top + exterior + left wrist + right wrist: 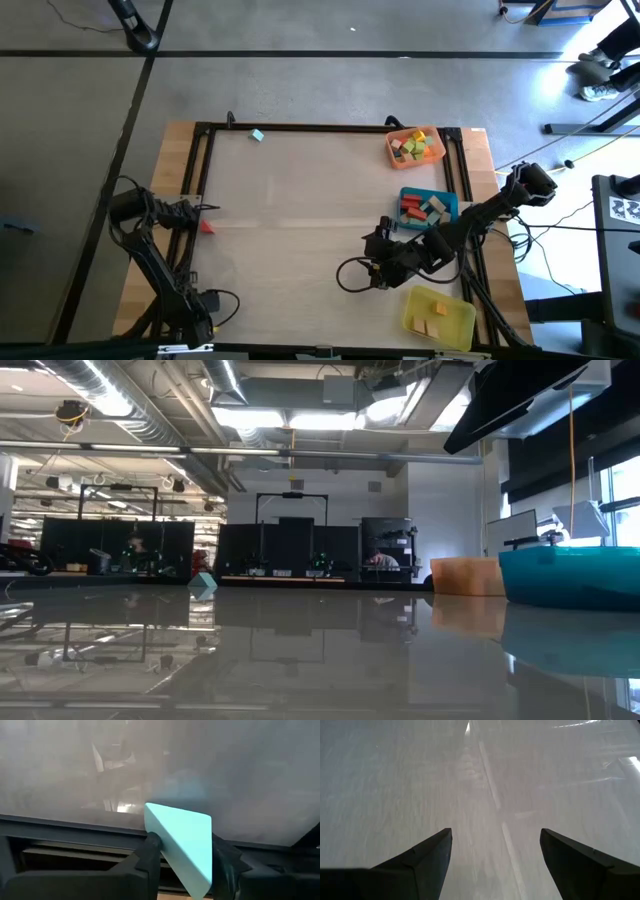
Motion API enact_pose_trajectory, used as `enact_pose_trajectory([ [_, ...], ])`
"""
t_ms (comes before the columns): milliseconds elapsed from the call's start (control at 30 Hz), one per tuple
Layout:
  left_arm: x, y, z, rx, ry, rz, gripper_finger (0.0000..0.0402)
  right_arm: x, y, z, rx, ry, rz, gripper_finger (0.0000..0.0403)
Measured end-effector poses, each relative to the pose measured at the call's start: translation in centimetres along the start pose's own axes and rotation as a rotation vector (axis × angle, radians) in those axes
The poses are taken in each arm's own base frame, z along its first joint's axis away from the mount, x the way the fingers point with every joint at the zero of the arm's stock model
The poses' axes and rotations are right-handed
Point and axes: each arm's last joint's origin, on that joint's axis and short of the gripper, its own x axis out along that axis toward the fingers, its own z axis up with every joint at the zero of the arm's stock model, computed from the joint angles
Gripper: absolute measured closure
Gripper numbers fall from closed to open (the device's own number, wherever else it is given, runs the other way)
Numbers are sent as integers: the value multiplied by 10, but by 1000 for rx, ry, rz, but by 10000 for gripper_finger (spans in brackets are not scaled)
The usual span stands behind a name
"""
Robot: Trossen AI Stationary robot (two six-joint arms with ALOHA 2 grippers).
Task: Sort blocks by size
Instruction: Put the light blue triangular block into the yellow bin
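The pale teal wooden block sits pinched in the left end effector at the surface's left edge, one corner pointing away from the wrist; its long axis is unclear. A small red block lies farther back along that edge. The right end effector hovers spread above bare mid-surface near the blue tray.

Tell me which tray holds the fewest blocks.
The yellow tray: only a few tan blocks lie in it, while the orange tray and blue tray hold many.
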Motion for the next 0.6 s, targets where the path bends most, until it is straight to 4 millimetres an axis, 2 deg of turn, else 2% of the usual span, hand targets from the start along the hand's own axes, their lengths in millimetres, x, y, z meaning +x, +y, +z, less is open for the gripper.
enact_pose_trajectory([
  [300, -17, 12, 16, -78, -30, -38, 296, 0, 0, 0, 0, 2, 2, 104],
  [600, -57, 25, 33, -75, -227, -81, 320, 0, 2, -1, 1, 46, 81, 104],
])
